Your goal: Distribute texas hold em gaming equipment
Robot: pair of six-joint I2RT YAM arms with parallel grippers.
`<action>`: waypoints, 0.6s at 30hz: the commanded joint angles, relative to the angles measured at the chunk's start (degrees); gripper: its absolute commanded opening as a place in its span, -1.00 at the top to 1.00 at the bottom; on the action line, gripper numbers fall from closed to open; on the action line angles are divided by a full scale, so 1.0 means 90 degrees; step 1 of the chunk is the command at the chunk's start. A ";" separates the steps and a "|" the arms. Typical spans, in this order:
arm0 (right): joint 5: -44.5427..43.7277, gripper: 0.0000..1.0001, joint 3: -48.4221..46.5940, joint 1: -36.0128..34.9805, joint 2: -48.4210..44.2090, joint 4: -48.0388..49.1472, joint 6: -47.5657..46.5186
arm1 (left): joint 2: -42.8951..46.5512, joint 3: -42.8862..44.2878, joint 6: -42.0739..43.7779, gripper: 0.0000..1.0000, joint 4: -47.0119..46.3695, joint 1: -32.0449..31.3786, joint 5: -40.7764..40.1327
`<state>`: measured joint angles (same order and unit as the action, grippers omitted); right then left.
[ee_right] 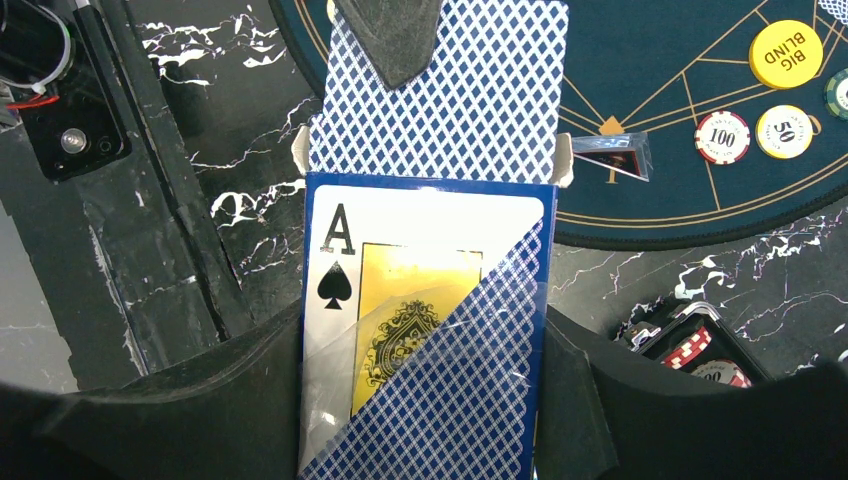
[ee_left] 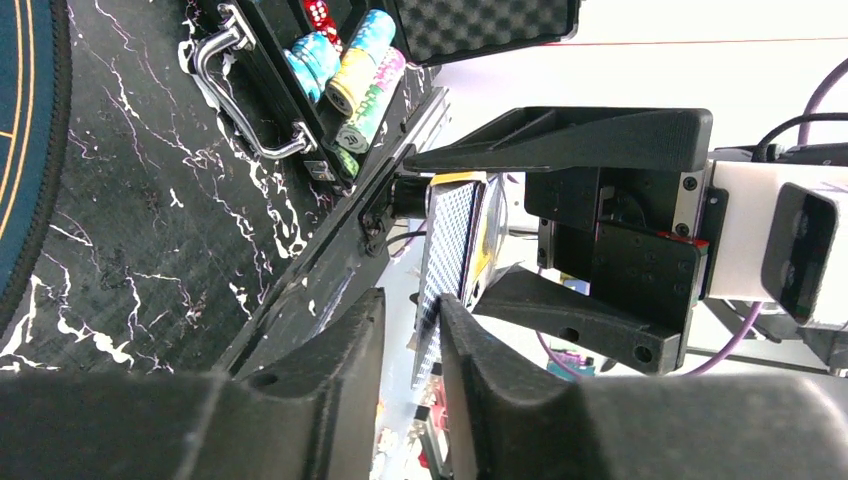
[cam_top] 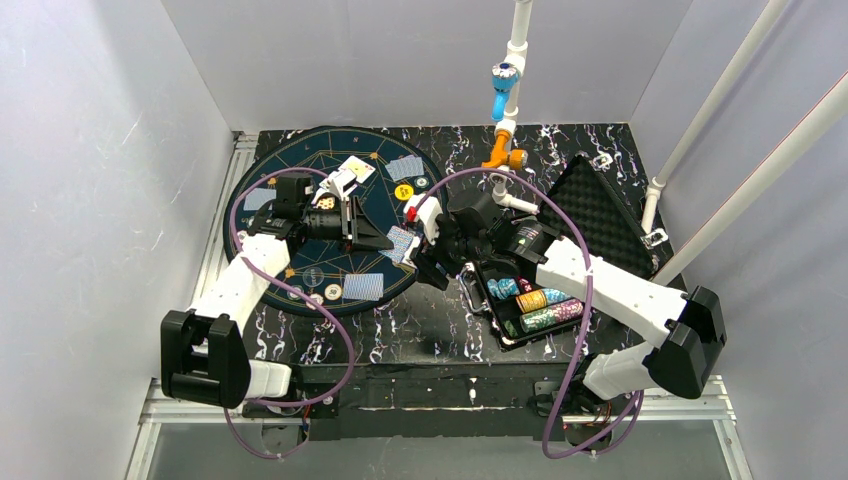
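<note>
Black fingers (ee_right: 200,400) of the right hand (ee_right: 425,335) are pressing on both long sides of the card box (ee_right: 400,290) and pinching it firmly. The box is showing an ace of spades and a blue diamond pattern. The left hand (ee_left: 412,300) is facing it from the opposite side. Its fingers are standing only narrowly apart, one on either side of a blue-backed card (ee_right: 470,100) that is sticking out of the box's open end. In the right wrist view one finger is lying against the card's back. I cannot tell whether both fingers are actually gripping the card.

Both hands are meeting over the right-hand part of the round dark blue mat (cam_top: 300,150). On the mat just beyond the box, a yellow BIG BLIND disc (ee_right: 786,53), a 100 chip (ee_right: 722,137) and a 50 chip (ee_right: 783,131) are lying close together. Dealt cards (cam_top: 363,287) are lying blue side up around the mat, well apart from each other, and a white-faced card (cam_top: 357,170) is lying near its far rim.

To the right of the mat the black case (cam_top: 600,215) is standing open on the marbled table (cam_top: 430,330). Its foam-lined lid is leaning back. Rows of chips (cam_top: 540,300) in blue, yellow, green and pink are lying on edge in its tray.
</note>
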<state>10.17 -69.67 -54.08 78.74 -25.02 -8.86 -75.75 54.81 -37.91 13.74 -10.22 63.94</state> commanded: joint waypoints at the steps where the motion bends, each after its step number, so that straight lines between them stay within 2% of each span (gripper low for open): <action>1: -0.0034 0.97 -0.0280 -0.0016 -0.0148 0.0280 0.0009 | 0.0330 0.0025 0.0244 0.58 0.0279 0.0085 0.0018; 6: -0.0066 0.97 -0.0224 -0.0016 -0.0218 0.0231 -0.0046 | 0.0283 0.0398 0.0727 1.00 0.0887 0.0381 -0.0027; 11: -0.0076 0.97 -0.0111 -0.0016 -0.0288 0.0240 -0.0078 | 0.0174 0.0987 0.1583 1.00 0.1721 0.0789 -0.0050; 14: -0.0127 0.97 -0.0051 -0.0016 -0.0336 0.0254 -0.0089 | -0.0238 0.1685 0.2859 1.00 0.3033 0.1108 -0.0147; 18: -0.0192 0.97 -0.0042 -0.0016 -0.0377 0.0245 -0.0108 | -0.1115 0.2781 0.5126 1.00 0.4997 0.1640 -0.0852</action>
<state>9.06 -69.58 -54.08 78.61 -25.98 -9.23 -80.01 72.18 -14.20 38.63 0.91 61.19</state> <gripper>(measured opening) 0.731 0.009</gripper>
